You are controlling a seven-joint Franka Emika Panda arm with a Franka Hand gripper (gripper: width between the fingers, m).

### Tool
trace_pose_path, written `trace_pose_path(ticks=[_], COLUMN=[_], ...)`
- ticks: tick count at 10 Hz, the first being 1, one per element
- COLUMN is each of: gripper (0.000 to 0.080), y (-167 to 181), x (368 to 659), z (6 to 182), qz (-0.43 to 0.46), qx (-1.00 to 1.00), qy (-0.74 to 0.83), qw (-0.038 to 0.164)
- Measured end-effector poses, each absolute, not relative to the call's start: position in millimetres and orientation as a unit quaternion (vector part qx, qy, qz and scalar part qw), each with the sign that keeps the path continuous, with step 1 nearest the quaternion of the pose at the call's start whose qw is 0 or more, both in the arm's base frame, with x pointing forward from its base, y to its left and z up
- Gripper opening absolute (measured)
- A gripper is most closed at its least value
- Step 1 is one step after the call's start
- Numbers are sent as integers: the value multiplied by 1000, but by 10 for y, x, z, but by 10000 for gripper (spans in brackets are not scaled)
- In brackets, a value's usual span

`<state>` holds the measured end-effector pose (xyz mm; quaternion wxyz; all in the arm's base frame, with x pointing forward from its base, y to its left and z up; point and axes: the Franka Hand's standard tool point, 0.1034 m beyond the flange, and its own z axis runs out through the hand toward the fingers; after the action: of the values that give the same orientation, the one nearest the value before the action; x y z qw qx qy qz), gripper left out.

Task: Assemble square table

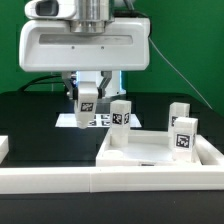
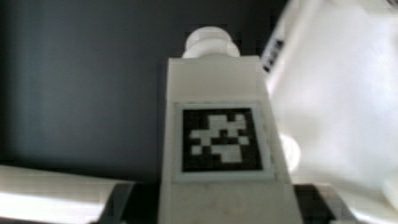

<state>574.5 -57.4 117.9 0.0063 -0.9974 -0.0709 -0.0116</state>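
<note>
The dark surface (image 1: 30, 115) carries everything, with a long low white border wall (image 1: 60, 182) running along its near edge. Inside that wall, toward the exterior view's right, lies the square tabletop (image 1: 150, 152), a shallow white tray with raised rims. Three legs already appear to stand on it: one (image 1: 121, 114) at its far left corner, one (image 1: 179, 114) at its far right, and one (image 1: 184, 135) nearer on the right. Whether they are screwed home cannot be told from here.

Behind the tabletop, on the exterior view's left, the marker board (image 1: 97, 120) lies flat on the surface. Above it hangs the end effector (image 1: 88, 92), clamped on the fourth leg (image 1: 87, 100), which looks lifted clear of the surface and hangs roughly upright. In the wrist view this held leg (image 2: 221, 130) fills the frame, tag facing the camera, with a rounded peg tip at its far end and the tabletop's white wall (image 2: 338, 90) just beside it.

Judging by its look, the leg is a stiff, light plastic block with smooth flat faces, so it could twist or slip under a loose pinch. The flat opposite sides near the upper end seem the best hold, leaving the peg free to enter the tabletop's remaining corner. The tabletop is broad and light, and may slide if pushed.
</note>
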Motion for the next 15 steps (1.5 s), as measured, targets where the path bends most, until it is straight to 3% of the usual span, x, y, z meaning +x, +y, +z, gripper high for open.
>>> trace_pose_path(ticks=[2,4,6,8,10,15], gripper=[290,290,290,290,290,290], y=[-585,-694,-650,-487,-335,-341], x=[5775,5816,5847,5963,6043,6057], z=[1207,1214,1230,1267,1238,1219], qz=[-16,-87,-119,-113,-126,-137], qx=[-998,-993,-991,-993,-991,-990], qy=[-65,-71,-54,-37,-34,-24], qw=[6,-22,-26,-12,-14,-17])
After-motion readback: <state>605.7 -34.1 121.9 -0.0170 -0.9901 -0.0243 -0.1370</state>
